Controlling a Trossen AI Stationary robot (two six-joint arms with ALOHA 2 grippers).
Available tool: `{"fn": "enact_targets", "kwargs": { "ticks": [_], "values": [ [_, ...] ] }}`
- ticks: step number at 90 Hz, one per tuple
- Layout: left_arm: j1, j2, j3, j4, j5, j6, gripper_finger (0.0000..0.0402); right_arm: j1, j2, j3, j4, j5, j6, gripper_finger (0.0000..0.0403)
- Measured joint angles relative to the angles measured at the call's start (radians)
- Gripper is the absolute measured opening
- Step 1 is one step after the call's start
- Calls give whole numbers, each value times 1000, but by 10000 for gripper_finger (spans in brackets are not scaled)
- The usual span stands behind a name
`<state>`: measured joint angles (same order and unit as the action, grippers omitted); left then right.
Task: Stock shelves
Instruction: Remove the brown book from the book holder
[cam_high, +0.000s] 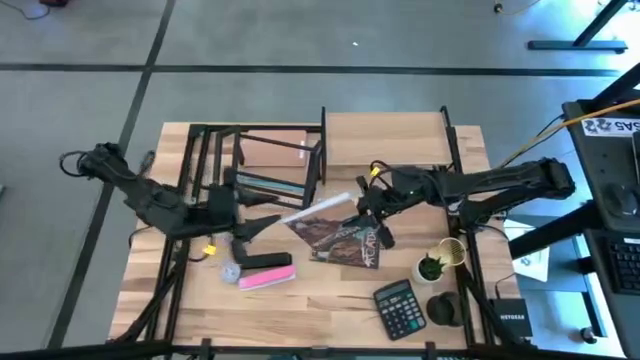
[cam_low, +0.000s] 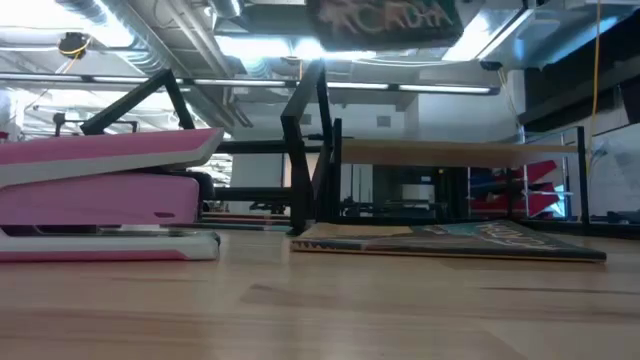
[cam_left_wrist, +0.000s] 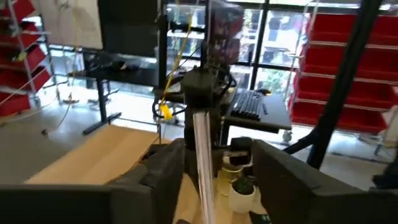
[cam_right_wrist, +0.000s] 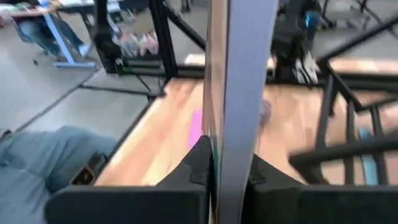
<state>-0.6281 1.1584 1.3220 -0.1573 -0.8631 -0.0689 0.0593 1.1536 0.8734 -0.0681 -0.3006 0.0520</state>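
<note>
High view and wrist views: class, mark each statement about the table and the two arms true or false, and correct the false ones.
1. Both end effectors grip the same thin book, left and right. True.
2. The pink stapler sits on the wooden shelf. False: it lies on the tabletop, near the front.
3. A calculator lies on the table near a small potted plant. True.
4. The book held by both arms lies flat on the table. False: it is lifted, above another book that does lie flat.
5. The black rack stands right of the wooden shelf. False: left.
</note>
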Motion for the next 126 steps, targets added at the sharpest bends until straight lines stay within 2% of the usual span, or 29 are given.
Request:
{"fn": "enact_targets", "kwargs": {
  "ticks": [11, 26, 40, 53, 71, 87, 97, 108, 126],
  "values": [
    [-66, -59, 0, -148, -11, -60, 196, 0, -109, 2, -224, 7, 49, 2],
    [-158, -121, 0, -506, -139, -373, 197, -1, -177, -1, -534, -25, 127, 1],
    [-196, -136, 0, -821, -195, -711, 198, -23, -139, -70, -539, -103, 178, 1],
    [-205, -129, 0, -993, -195, -907, 198, -111, -17, -119, -473, -249, 174, 0],
    [-204, -127, 0, -1035, -204, -971, 198, -217, 239, -117, -379, -476, 94, 1],
    [-204, -127, 0, -1036, -215, -971, 198, -279, 444, -51, -379, -538, 13, 10],
    [-204, -127, 0, -1036, -220, -972, 198, -307, 518, -13, -383, -538, -33, 28],
    [-204, -127, 0, -1036, -220, -977, 198, -326, 540, 12, -394, -510, -86, 59],
    [-204, -126, 0, -1036, -221, -979, 198, -335, 537, 88, -543, -321, -175, 126]
  ]
}}
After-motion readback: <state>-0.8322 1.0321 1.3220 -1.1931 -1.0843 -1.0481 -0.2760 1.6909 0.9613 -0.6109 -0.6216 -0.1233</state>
